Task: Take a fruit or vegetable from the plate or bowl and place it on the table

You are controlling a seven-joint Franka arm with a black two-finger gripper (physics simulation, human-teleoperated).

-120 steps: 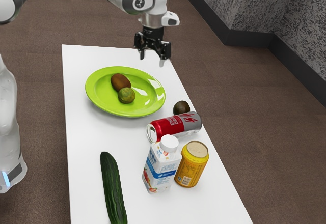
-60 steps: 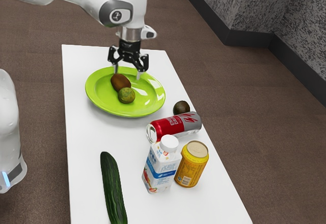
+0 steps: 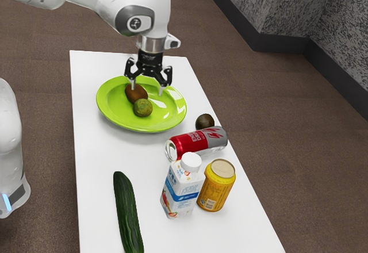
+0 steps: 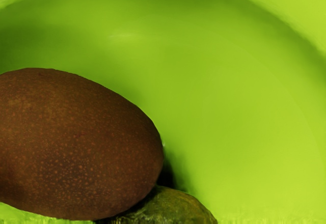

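- Lime-green plate [image 3: 109, 110], read as a dial in the exterior view with 12 at its far rim: the brown oval fruit [image 3: 136, 94] lies just off centre toward 11 o'clock, and the green round fruit [image 3: 142, 108] beside it, at its 5 o'clock. Either would satisfy the task; the brown one looks the likelier pick.
- The tool [image 3: 147, 89] is wide open and has hold of nothing. One fingertip is close over the brown oval fruit, whether touching I cannot tell; the other stands toward 1 o'clock over the plate.
- Main risk: poor centring. The wrist view shows the brown oval fruit well off to one side, so going straight down could press a fingertip onto its top and roll it, or tip the plate.
- The two fruits sit close against each other, so a finger could wedge on the green round fruit, or closing could catch both and squeeze one out.
- Smooth, curved skin gripped at an end rather than the middle would probably slip on the lift.
- A low exit could knock the plate's raised rim.
- For setting down, between 3 and 5 o'clock is crowded by the dark round fruit [image 3: 204, 122], red and silver can [image 3: 198, 141] and yellow can [image 3: 217, 186]; the upright carton [image 3: 183, 188] at 5 could topple. The table [image 3: 95, 167] toward 7 o'clock looks safer, short of the cucumber [image 3: 127, 210] at 6, though a round fruit may roll.
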